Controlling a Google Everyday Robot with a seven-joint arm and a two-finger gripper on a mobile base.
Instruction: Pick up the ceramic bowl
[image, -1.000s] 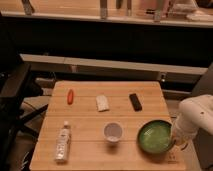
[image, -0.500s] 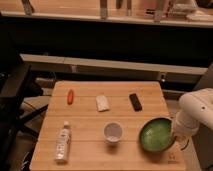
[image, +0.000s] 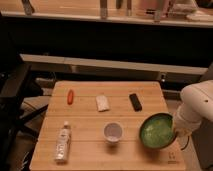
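Ceramic bowl (image: 157, 131) is lifted above the desk (image: 90, 120) at 4 o'clock; the pincer (image: 178, 131) is shut on its 3 o'clock rim.

The gripper (image: 176, 131) sits at the right edge of a pale wooden tabletop (image: 90, 155). Behind runs a long shelf (image: 100, 19) above dark shadow

Smooth white rounded arm casing at 3 o'clock, bulbous joint, tapering to pale gripper (image: 176, 131) at wrist end
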